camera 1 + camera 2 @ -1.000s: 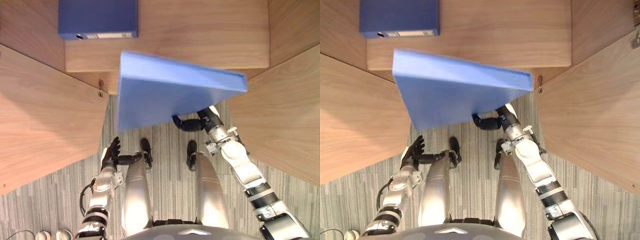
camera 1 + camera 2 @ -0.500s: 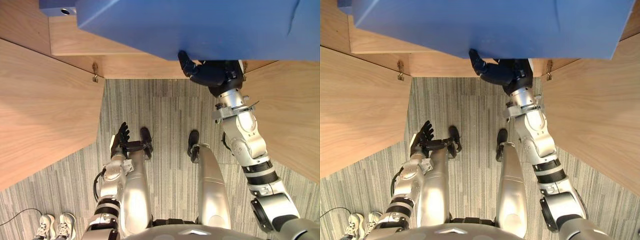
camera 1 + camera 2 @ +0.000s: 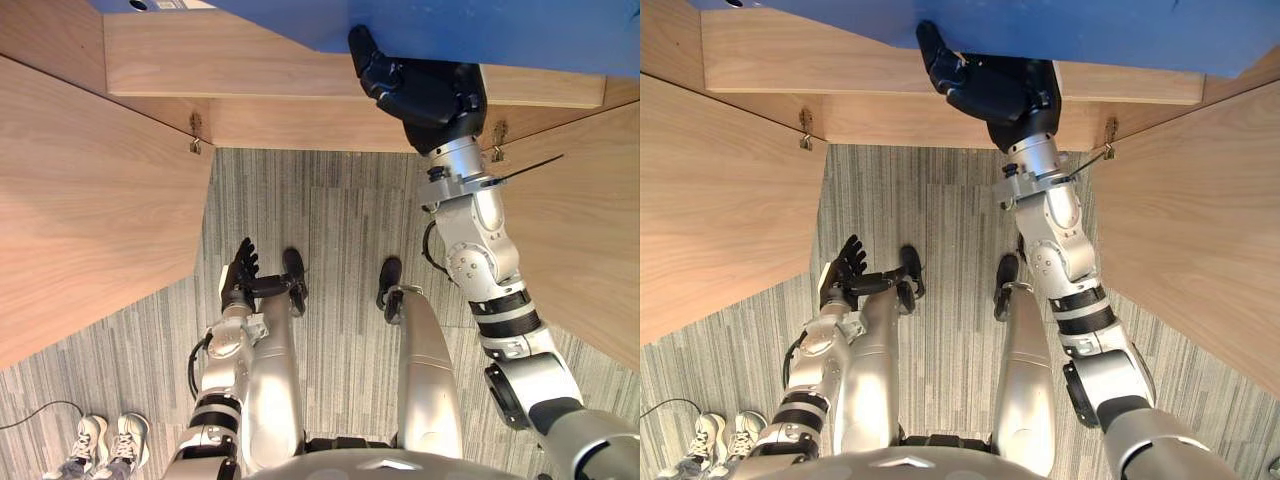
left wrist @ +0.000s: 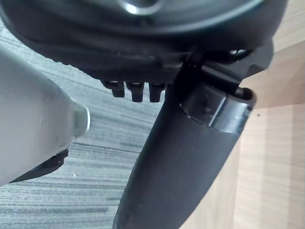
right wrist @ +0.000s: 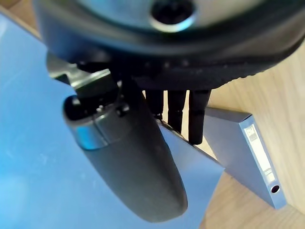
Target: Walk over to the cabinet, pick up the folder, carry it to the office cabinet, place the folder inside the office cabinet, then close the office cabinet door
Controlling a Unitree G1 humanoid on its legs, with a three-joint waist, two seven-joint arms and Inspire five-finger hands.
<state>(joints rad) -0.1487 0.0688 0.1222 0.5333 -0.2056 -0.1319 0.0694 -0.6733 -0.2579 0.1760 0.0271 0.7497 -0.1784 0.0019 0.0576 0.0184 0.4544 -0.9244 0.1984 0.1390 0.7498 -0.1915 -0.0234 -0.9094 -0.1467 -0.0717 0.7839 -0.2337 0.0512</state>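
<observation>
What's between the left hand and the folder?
In the left eye view, only striped carpet and the cabinet's shelf edge separate the left hand from the folder.

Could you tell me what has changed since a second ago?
The right hand, still shut on the blue folder, has carried it up and forward, farther over the shelf. The left hand stays open and low; the second folder stays put.

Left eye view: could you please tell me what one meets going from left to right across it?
left cabinet door → left hand → right hand, gripping the folder → right cabinet door
</observation>
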